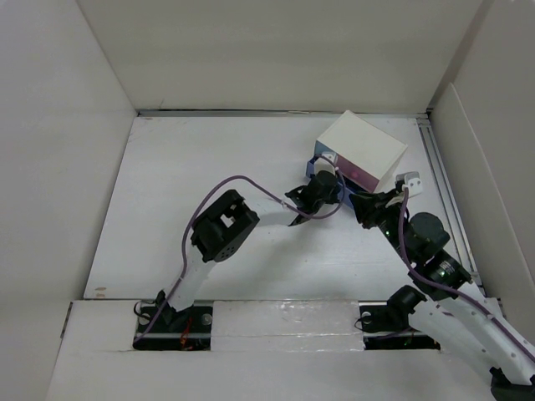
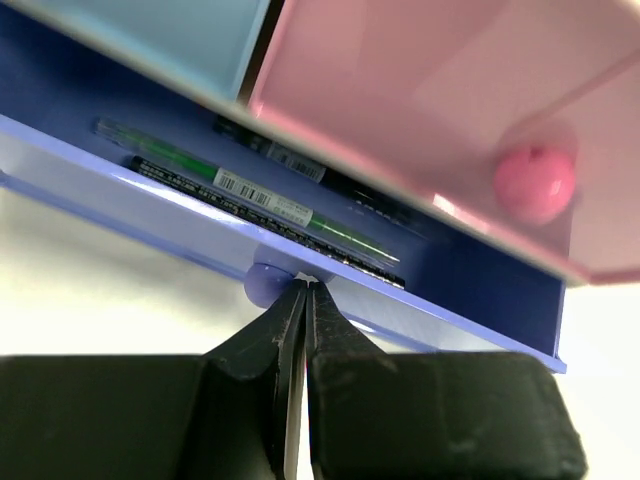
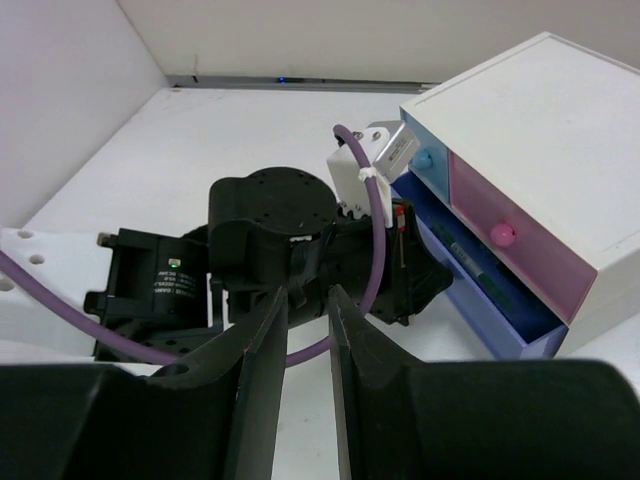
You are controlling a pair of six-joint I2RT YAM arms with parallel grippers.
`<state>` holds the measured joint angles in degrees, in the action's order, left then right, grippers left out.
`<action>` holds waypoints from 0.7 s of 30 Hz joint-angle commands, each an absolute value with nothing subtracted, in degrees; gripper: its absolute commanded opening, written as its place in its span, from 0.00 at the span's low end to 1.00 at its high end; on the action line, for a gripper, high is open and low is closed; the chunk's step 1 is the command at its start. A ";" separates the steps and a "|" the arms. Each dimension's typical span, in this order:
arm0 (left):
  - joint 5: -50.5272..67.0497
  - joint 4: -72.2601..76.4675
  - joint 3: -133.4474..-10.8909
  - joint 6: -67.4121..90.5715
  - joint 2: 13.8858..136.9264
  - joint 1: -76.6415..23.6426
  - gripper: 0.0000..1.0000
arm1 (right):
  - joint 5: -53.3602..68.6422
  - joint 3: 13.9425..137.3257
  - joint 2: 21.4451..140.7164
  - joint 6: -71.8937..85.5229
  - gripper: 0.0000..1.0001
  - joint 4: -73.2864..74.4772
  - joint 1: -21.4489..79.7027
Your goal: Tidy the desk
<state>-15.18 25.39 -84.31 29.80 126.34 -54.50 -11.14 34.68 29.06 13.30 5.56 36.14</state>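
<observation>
The white desk [image 1: 209, 167] holds a small white drawer box [image 1: 361, 144] at the back right. Its bottom purple drawer [image 2: 180, 235] is pulled open, with a green pen [image 2: 250, 190] and black pens inside. My left gripper [image 2: 305, 290] is shut and empty. Its tips touch the drawer's front just right of the purple knob [image 2: 266, 286]. In the top view the left gripper [image 1: 326, 184] is at the box's front. My right gripper [image 3: 308, 300] is slightly open and empty, hovering to the right of the left wrist [image 3: 270, 235]. In the top view it [image 1: 369, 209] sits just right of the left gripper.
The pink drawer [image 2: 430, 90] with its pink knob [image 2: 534, 183] and the light blue drawer [image 2: 170, 35] are shut above the purple one. White walls [image 1: 67, 125] surround the desk. A purple cable [image 1: 242, 180] loops over the left arm.
</observation>
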 commanded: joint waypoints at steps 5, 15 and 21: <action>-19.42 26.54 -92.28 27.95 129.72 -54.32 0.00 | -11.08 34.80 29.62 13.71 0.28 2.72 36.74; -21.97 26.81 -94.75 27.69 131.66 -54.32 0.19 | -11.69 34.98 29.62 13.71 0.28 2.81 36.74; -19.95 28.56 -89.75 26.37 127.37 -54.32 0.53 | -11.95 34.89 30.14 13.80 0.28 2.64 36.74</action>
<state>-19.09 26.09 -91.96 27.55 132.16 -54.89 -11.20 34.65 29.82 13.32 5.56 36.14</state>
